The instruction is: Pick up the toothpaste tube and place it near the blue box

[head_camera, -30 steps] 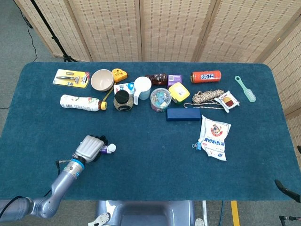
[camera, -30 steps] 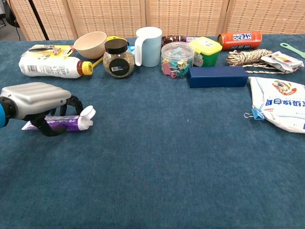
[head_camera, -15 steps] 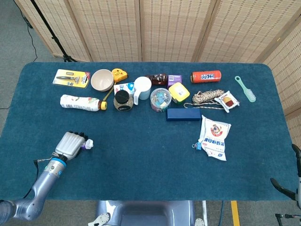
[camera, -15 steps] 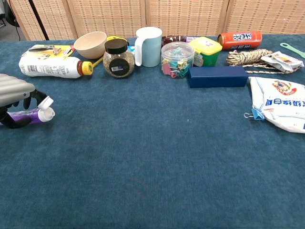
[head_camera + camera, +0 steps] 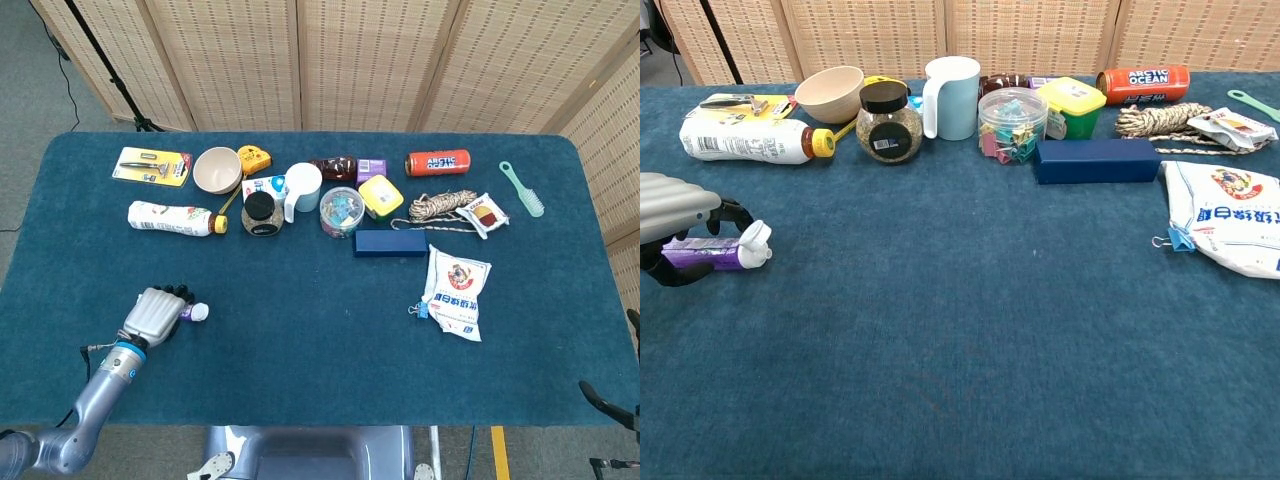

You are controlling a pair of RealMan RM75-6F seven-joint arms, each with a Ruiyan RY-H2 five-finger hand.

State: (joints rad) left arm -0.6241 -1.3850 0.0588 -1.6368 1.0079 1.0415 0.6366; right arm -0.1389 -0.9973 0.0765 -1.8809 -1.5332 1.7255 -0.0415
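The toothpaste tube (image 5: 702, 253) is purple with a white cap (image 5: 200, 312) that points right. My left hand (image 5: 155, 314) grips it from above at the near left of the table, and its silver back (image 5: 670, 195) covers most of the tube in the head view. The tube sits low at the cloth; I cannot tell whether it touches. The blue box (image 5: 390, 243) lies flat at mid-table, far to the right of the hand (image 5: 1095, 160). Of my right hand only dark tips (image 5: 603, 399) show at the lower right edge of the head view.
Along the back stand a white bottle (image 5: 170, 217), bowl (image 5: 217, 169), dark-lidded jar (image 5: 260, 214), pale blue mug (image 5: 301, 189) and a tub of clips (image 5: 342, 212). A white snack bag (image 5: 456, 292) lies right of the box, near a rope coil (image 5: 440, 207).
Over the last second my left hand carried the tube well to the left. In the last half second it edged back right and slightly nearer.
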